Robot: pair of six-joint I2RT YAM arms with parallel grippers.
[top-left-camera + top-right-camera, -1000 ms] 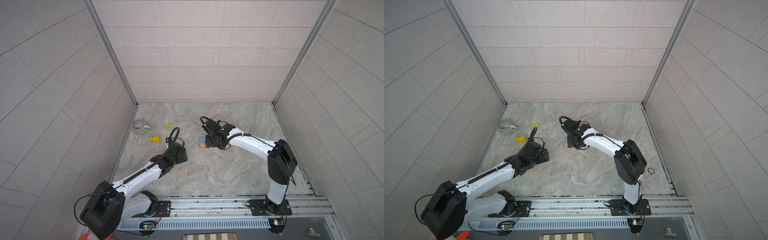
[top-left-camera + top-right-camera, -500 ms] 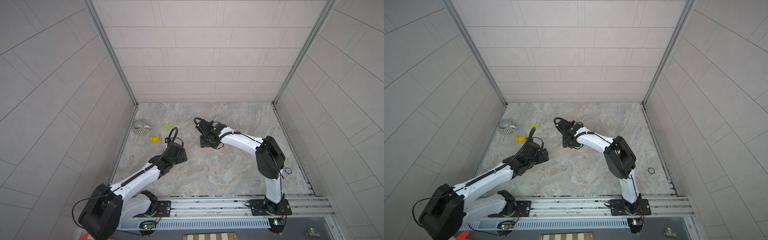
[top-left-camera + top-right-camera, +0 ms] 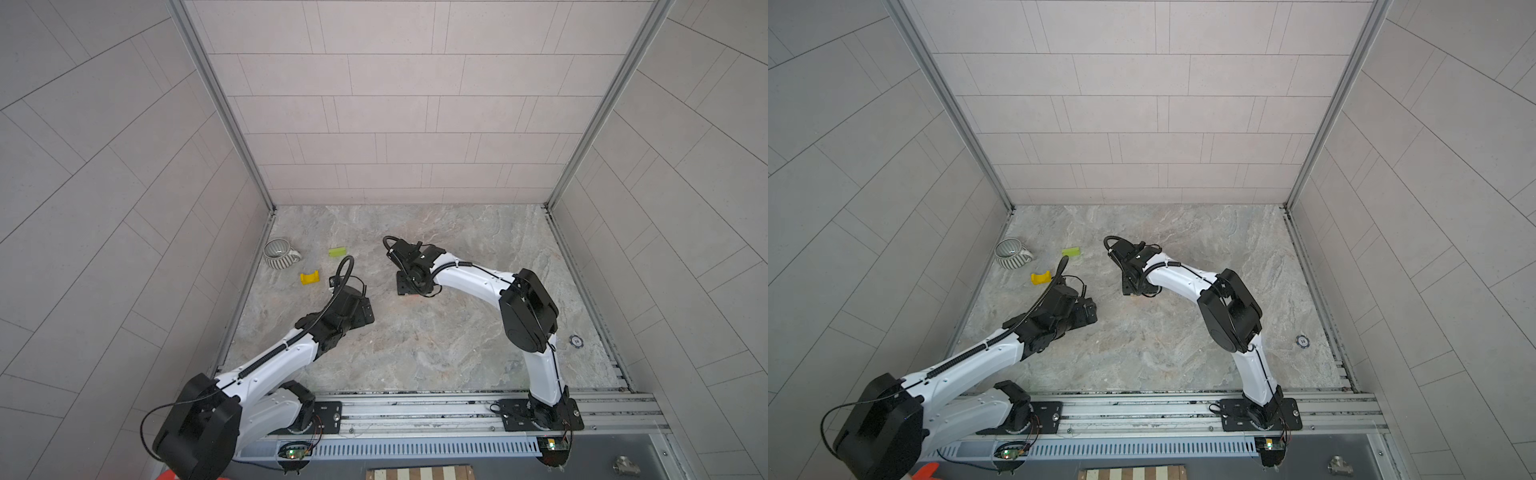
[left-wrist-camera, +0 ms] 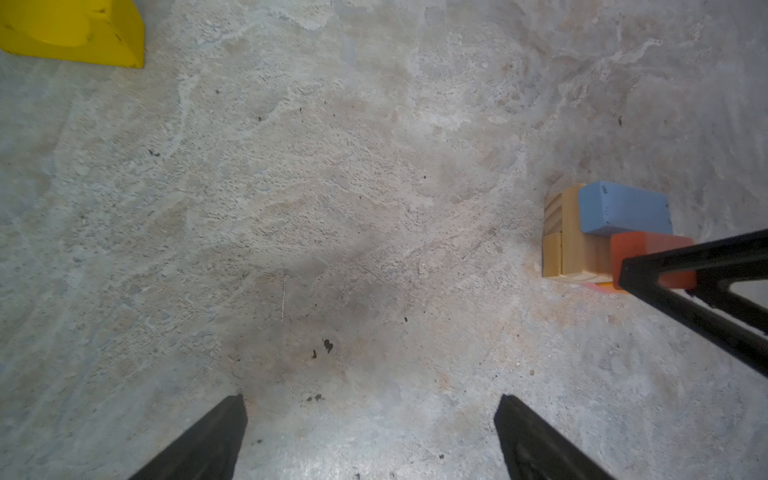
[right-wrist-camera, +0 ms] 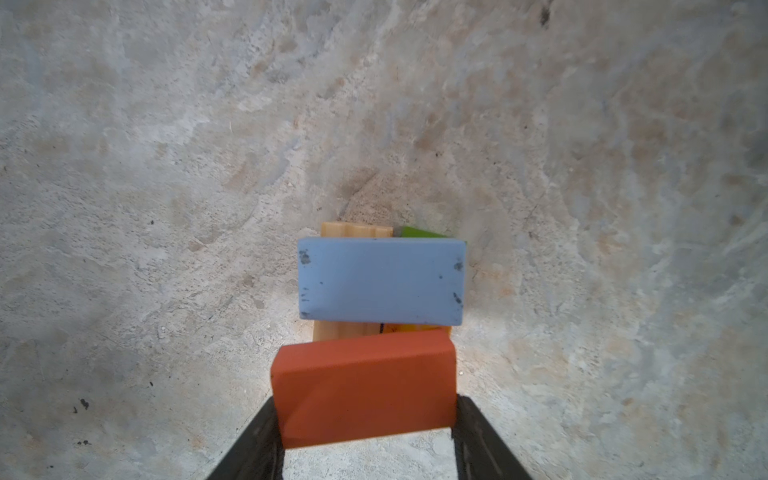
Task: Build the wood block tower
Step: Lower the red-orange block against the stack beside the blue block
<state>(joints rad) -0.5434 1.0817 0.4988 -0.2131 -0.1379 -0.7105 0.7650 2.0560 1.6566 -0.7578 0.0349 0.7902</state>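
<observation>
Swung in over the wood block tower [image 4: 565, 232] this last second: right gripper [image 5: 365, 409] clamped on a brick-red rectangular wooden block [image 5: 363, 386], just beside the pale blue block [image 5: 380, 280] on the tan wooden layer [image 5: 357, 230], near placement by the look of it. Over bare counter [image 4: 332, 208], left gripper [image 4: 370, 401] spread wide, well apart from the tower, yellow arch-shaped block [image 3: 309, 278] waiting nearby.
</observation>
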